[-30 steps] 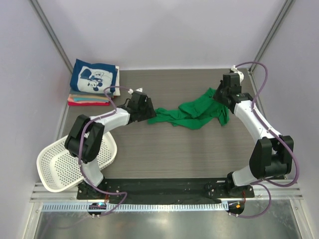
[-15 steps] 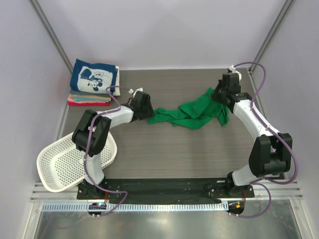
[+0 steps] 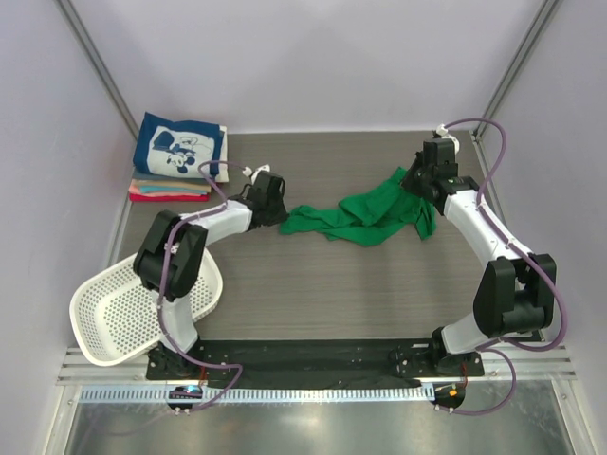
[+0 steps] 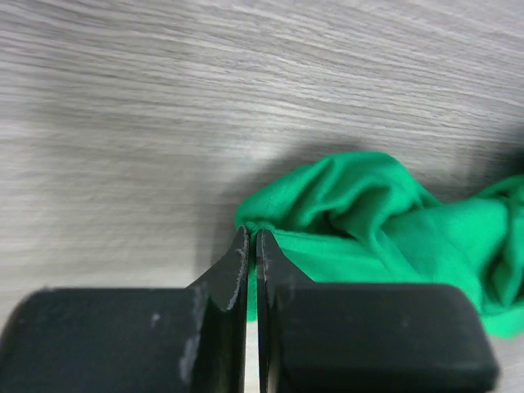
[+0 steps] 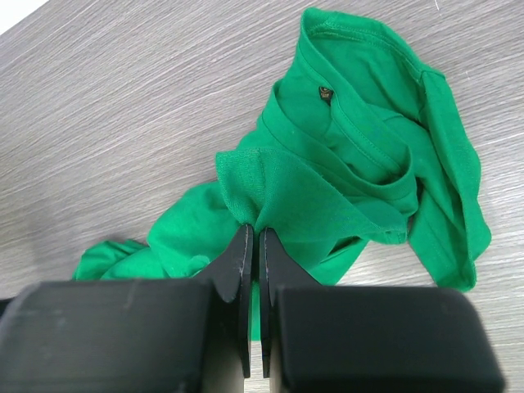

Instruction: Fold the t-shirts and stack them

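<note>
At the far left, near the front, sits a white basket. Behind it, in the back left corner of the table, is a pile of folded shirts. The top one is a blue shirt with a white cartoon picture on it. Under it, tan and pinky-red edges peek out. That part of the job looks done.

Next comes the left claw. It is down low at the left tip of the green shirt. Its two fingers are pressed together, and a little fold of green cloth is squeezed between the tips.

The green shirt lies in the middle of the table, toward the back. It is not folded. It is scrunched and twisted into a long lump that runs from one claw to the other.

On the right, the right claw is clamped on the other end of the shirt. Its fingers are together too, with a bit of green edge caught between them, not far from the neck hole and its small tag.

No other loose shirt shows, so I think the green one is the last. It has yet to be pulled flat, folded and put on the pile. With both ends held, the next thing is likely to stretch it out. Both pinches are small, so the cloth could slip free.
</note>
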